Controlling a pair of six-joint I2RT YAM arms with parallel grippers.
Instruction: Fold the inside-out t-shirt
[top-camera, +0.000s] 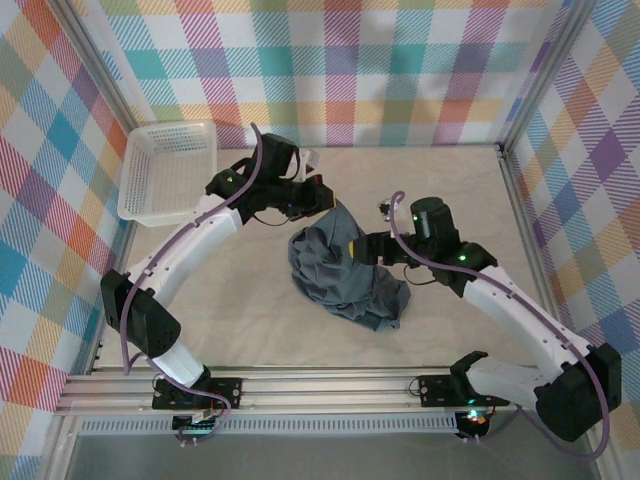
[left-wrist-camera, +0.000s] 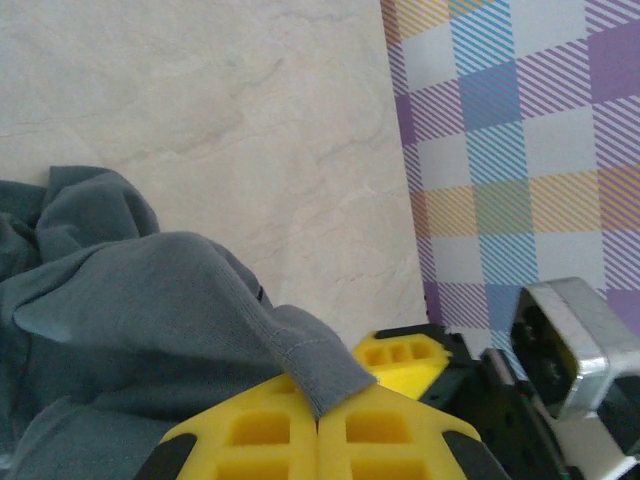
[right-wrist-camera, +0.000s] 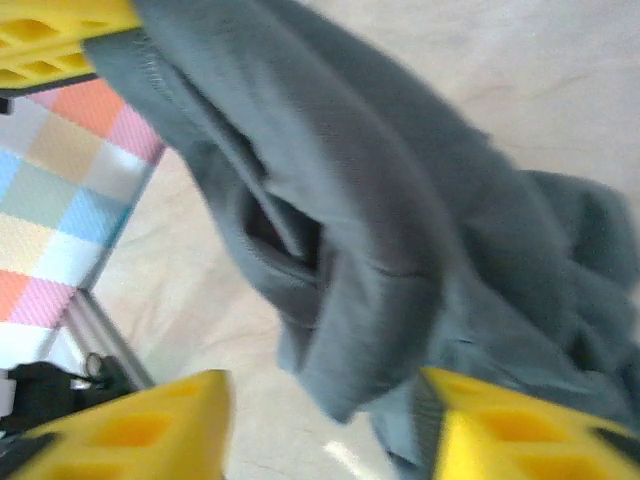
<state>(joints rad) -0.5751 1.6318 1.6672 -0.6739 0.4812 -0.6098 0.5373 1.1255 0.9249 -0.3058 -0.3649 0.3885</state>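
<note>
Early days: your left hand (left-wrist-camera: 318, 432) pinches a hem of the t-shirt (top-camera: 345, 272), your right hand (right-wrist-camera: 325, 405) gapes around loose cloth, and the heap on the surface (top-camera: 250, 295) shows no fold.

One t-shirt (top-camera: 345, 275) (slate-grey); one white mesh basket (top-camera: 180, 127); two tools: left tool (left-wrist-camera: 318, 420), right tool (right-wrist-camera: 320, 425)

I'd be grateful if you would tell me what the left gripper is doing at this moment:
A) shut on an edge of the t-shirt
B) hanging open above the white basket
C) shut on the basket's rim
A: in the left wrist view the left gripper has its yellow fingers closed together on a hemmed edge of the t-shirt, well away from the white mesh basket.
</note>
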